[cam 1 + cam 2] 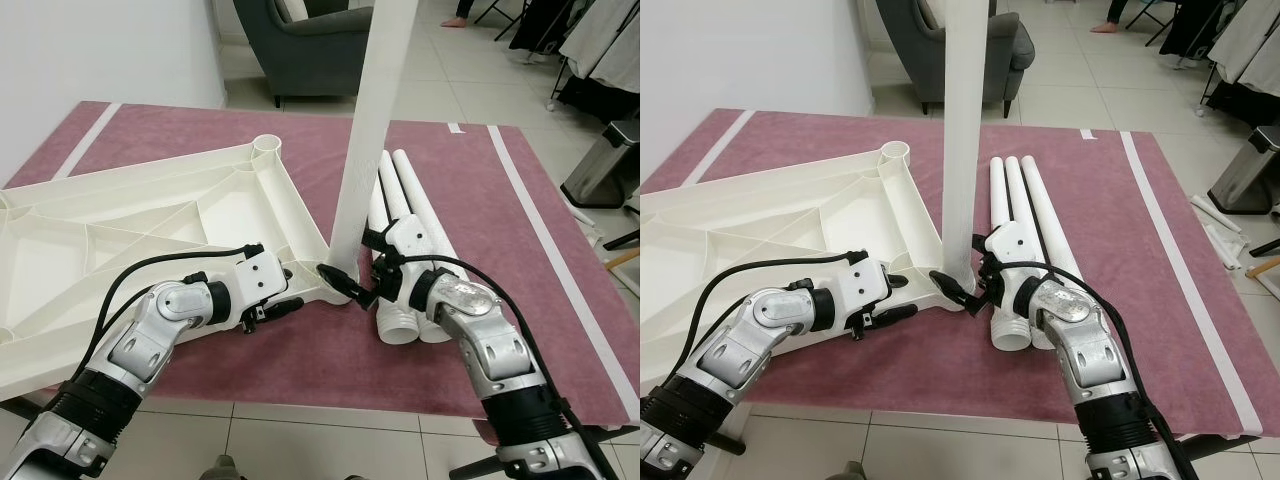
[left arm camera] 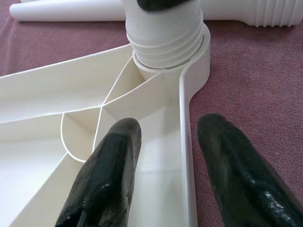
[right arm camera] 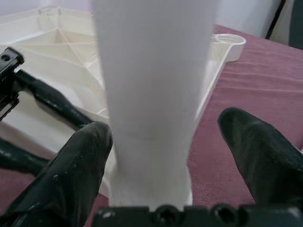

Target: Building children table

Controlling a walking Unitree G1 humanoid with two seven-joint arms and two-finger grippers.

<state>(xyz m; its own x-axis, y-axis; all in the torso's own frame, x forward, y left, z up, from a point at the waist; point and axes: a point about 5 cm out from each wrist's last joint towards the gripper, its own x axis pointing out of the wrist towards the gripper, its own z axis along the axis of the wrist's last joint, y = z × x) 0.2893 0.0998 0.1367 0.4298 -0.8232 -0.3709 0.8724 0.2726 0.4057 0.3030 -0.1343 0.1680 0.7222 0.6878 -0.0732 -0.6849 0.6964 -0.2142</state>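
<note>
Setting: a lived-in room of a home. Pale tiled floor (image 1: 330,440) with a dusty-pink-covered table standing on it, white stripes along the table's edges. Grey armchair (image 1: 310,40) just beyond the table's far edge, against a plain white wall (image 1: 100,50). Steel pedal bin (image 1: 603,165) off the table's right side; dark clothes (image 1: 600,50) hang behind the bin.

Upright leg (image 1: 372,120) – top cut off by frame edge. Tabletop (image 1: 120,240) runs off left edge; armchair (image 1: 310,40) cropped at top.
</note>
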